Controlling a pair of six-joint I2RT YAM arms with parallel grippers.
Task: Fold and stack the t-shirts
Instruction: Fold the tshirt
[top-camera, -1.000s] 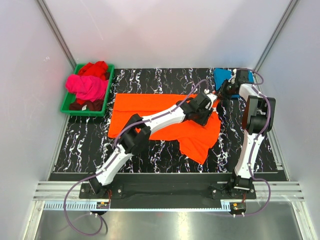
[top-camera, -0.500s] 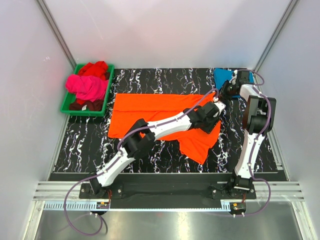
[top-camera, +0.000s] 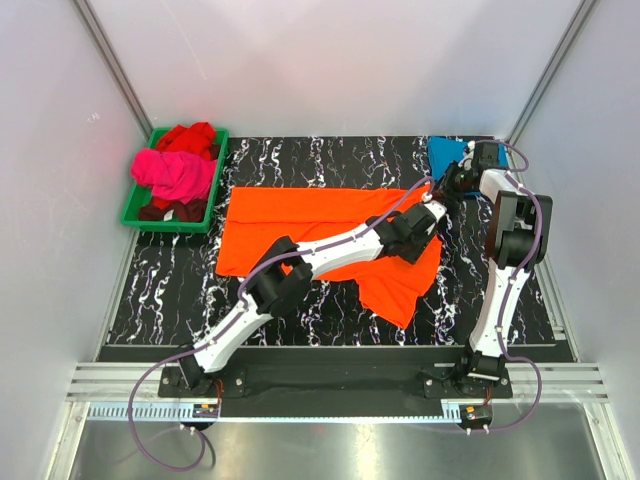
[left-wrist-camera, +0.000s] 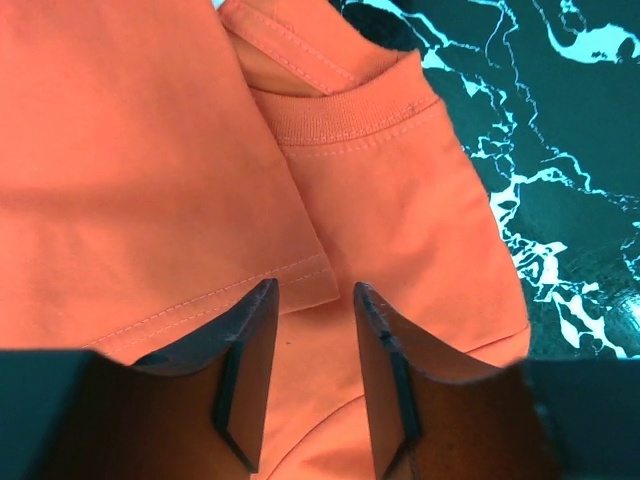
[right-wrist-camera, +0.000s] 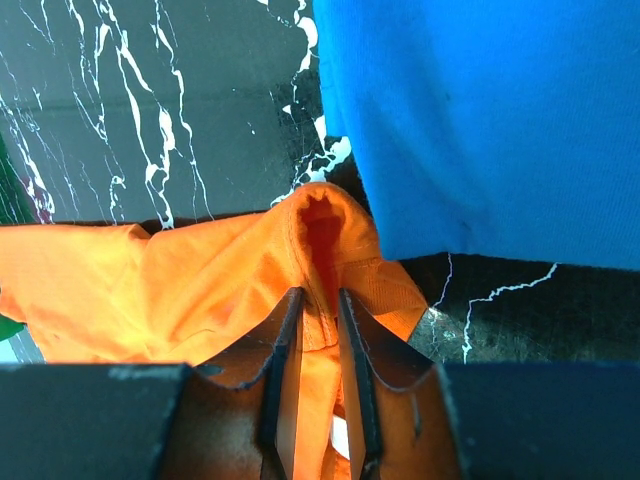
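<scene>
One green tray (top-camera: 133, 208), upper left, is filled with a pink t-shirt (top-camera: 175, 172) and a red t-shirt (top-camera: 192, 136). One orange t-shirt (top-camera: 290, 212) is spread mid-frame under the released left end effector (left-wrist-camera: 310, 300), its edge between the part-open fingers of the right end effector (right-wrist-camera: 312, 300) beside one blue t-shirt (top-camera: 443, 152), upper right.

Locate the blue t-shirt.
Top view: the blue t-shirt lies at the far right corner of the table, just beyond the right tool, whose part-open fingers are around a fold of the orange t-shirt.

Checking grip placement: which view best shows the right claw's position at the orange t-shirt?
Right wrist view: the right claw's part-open fingers are around a raised fold of the orange t-shirt. The top view shows that spot tiny and crowded; the left wrist view shows only the shirt's collar.
</scene>
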